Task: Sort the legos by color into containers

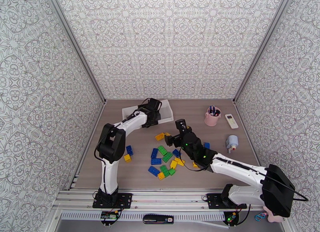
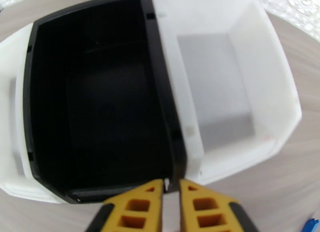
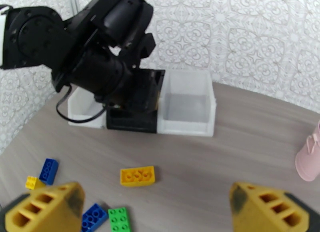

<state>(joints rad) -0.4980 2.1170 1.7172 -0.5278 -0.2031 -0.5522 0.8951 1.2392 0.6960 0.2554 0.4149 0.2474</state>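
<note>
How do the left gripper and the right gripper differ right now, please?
The left gripper is shut; the right gripper is wide open. The left gripper hangs over the near rim of the black bin; the right gripper hovers above loose bricks. Both have yellow fingers, and neither visibly holds anything.

The surface (image 3: 248, 121) looks like matt grey-brown wood-grain laminate. The black bin (image 2: 100, 101) is smooth plastic with a dull sheen. The white bin (image 2: 224, 89) beside it is smooth, faintly translucent plastic. The yellow brick (image 3: 137, 175) is glossy moulded plastic. The fingers (image 3: 248, 213) of the right hand (image 3: 157, 199) are matt yellow plastic.
</note>
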